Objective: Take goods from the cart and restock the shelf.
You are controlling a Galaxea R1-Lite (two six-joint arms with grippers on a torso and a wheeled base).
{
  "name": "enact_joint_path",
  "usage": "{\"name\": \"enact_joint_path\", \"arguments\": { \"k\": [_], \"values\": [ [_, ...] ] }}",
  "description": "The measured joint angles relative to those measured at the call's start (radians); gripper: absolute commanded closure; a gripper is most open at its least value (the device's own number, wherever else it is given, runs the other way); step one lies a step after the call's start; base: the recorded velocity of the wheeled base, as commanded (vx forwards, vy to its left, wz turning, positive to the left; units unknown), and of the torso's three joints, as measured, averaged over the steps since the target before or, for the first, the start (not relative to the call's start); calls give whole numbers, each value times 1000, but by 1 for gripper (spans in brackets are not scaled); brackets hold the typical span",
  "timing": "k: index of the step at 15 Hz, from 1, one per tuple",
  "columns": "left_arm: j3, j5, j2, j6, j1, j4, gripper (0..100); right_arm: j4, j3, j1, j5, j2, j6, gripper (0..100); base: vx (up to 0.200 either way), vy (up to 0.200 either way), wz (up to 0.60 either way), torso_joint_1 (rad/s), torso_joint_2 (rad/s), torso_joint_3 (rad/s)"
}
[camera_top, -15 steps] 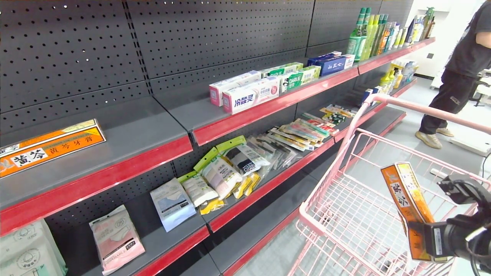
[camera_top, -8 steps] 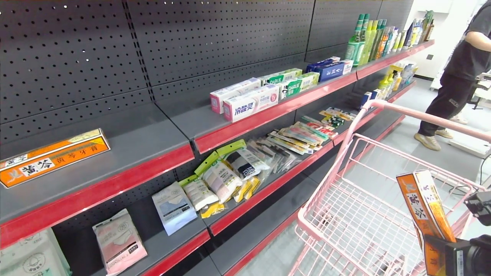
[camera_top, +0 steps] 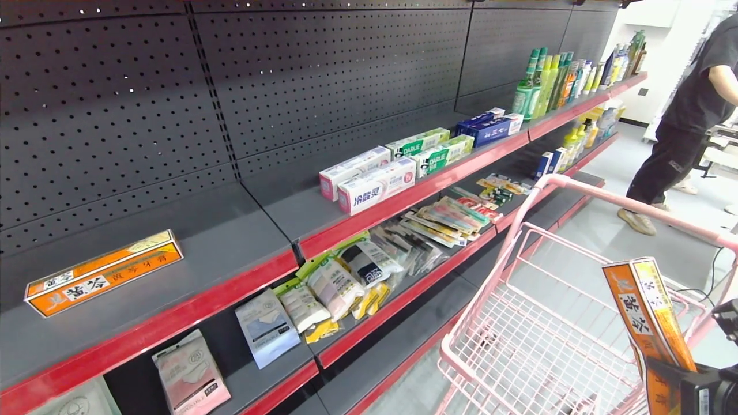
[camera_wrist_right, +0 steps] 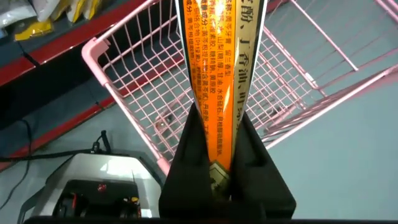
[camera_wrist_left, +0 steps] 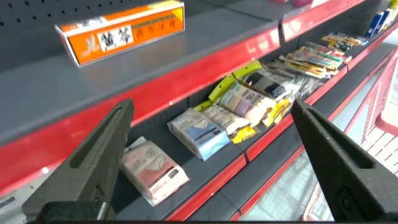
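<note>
My right gripper point(camera_wrist_right: 219, 134) is shut on one end of a long orange toothpaste box point(camera_top: 648, 323), which stands upright above the pink wire cart point(camera_top: 522, 334) at the lower right; the same orange box point(camera_wrist_right: 219, 68) runs up between the fingers in the right wrist view. A matching orange box point(camera_top: 104, 272) lies flat on the left part of the grey shelf point(camera_top: 230, 248). My left gripper point(camera_wrist_left: 217, 162) is open with nothing between its fingers, in front of the shelf's red edge, below that shelved orange box point(camera_wrist_left: 121, 34).
White, green and blue toothpaste boxes point(camera_top: 377, 181) line the same shelf further right, then bottles point(camera_top: 548, 78). The lower shelf holds packets point(camera_top: 334, 282) and toothbrush packs point(camera_top: 455, 213). The pink cart basket point(camera_wrist_right: 143, 93) is below the held box. A person point(camera_top: 686, 121) stands far right.
The head camera has tilted, so the whole scene sits lower in the picture. The held orange box has shifted right and a little lower in view, still upright over the cart.
</note>
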Motion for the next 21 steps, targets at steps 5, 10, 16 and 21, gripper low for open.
{"name": "enact_joint_path", "arguments": {
  "k": [5, 10, 16, 21],
  "values": [
    [0, 0, 0, 0, 0, 0, 0, 1, 2, -1, 0, -4, -3, 100, 0, 0, 0, 173, -379, -197],
    [0, 0, 0, 0, 0, 0, 0, 0, -2, 0, 0, -3, -4, 100, 0, 0, 0, 171, -355, -187],
    [0, 0, 0, 0, 0, 0, 0, 0, 0, 0, 0, 1, -19, 100, 0, 0, 0, 163, -343, -181],
    [0, 0, 0, 0, 0, 0, 0, 0, -1, 1, 0, 6, -20, 100, 0, 0, 0, 120, -236, -122]
  ]
}}
